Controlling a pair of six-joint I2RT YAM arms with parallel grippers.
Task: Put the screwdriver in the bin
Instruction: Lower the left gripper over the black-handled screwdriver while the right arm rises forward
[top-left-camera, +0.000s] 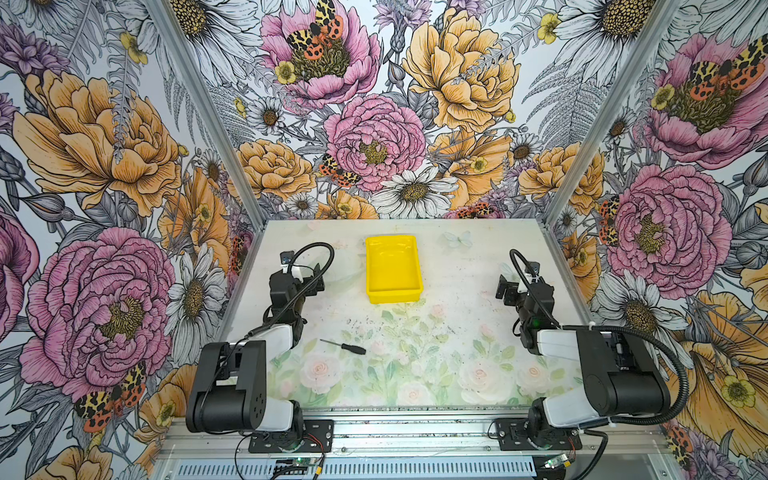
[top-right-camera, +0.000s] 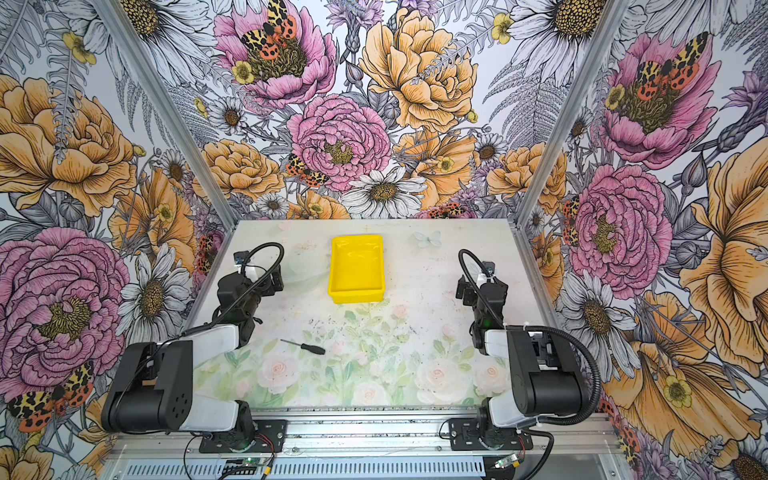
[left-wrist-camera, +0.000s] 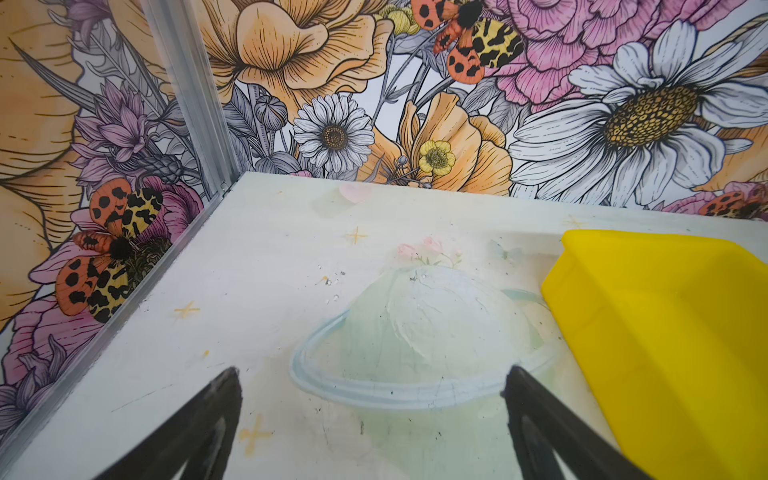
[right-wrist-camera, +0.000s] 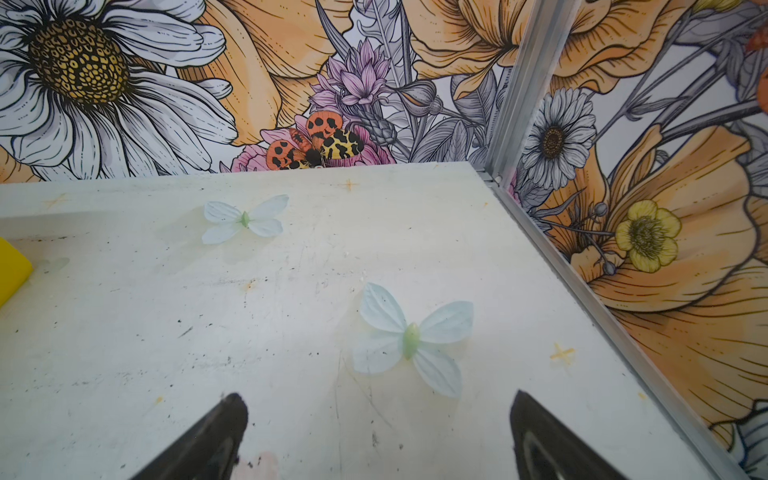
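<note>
Plainly, stage: we judge the task not yet begun, since nothing is held and nothing lies in the bin
Screwdriver (top-left-camera: 343, 346): we see it flat on the table (top-left-camera: 457, 374), near the front left, handle toward the middle and shaft pointing at the left arm; it is well apart from the bin, closer to the camera
Bin (top-left-camera: 393, 268): it sits toward the back centre, empty in both top views, long side running away from us, so the tool should fit lengthwise
Left gripper (left-wrist-camera: 372, 384): its jaws stand wide with only bare table between them; it is moving, some way left of the bin, beyond the screwdriver
Right gripper (right-wrist-camera: 378, 411): its jaws stand wide too, empty, over a printed butterfly (right-wrist-camera: 411, 338), far from the tool
Why so: we take both arms to be at either side, the left already moving, leaving the middle free
Next: the left arm is nearer, so we would draw it back and down across the handle
</note>
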